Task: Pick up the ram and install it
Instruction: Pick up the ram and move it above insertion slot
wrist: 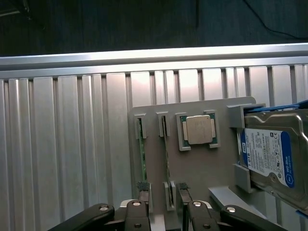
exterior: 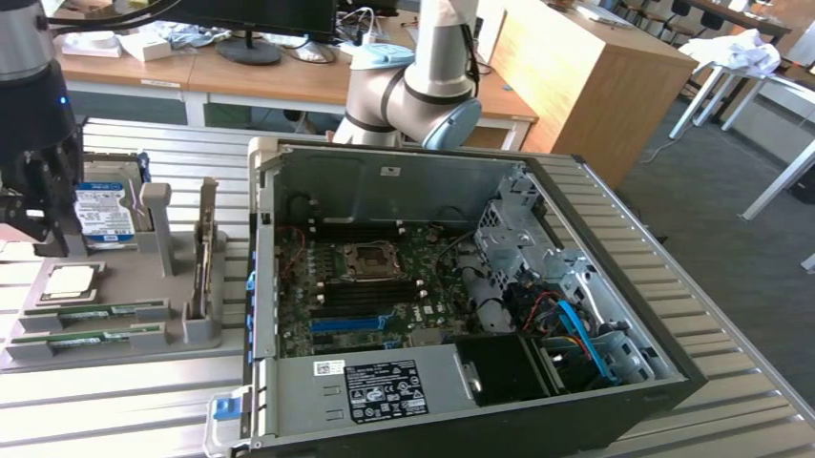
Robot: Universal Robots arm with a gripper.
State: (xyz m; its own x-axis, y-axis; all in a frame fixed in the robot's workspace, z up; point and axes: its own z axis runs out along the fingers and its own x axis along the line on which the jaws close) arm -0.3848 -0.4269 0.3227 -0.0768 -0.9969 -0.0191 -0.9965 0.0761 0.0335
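Observation:
Two ram sticks lie on edge in slots of a grey holder tray at the exterior view's left: one ram stick and a second beside it. My gripper hangs above the tray, open, holding nothing. In the wrist view its fingertips stand either side of the inner stick's near end, well above it. The open computer case shows its motherboard with dark memory slots beside the processor socket.
On the same tray sit a square silver processor chip and a blue-labelled hard drive, plus upright grey posts. The robot arm's base stands behind the case. All rests on a ribbed metal table.

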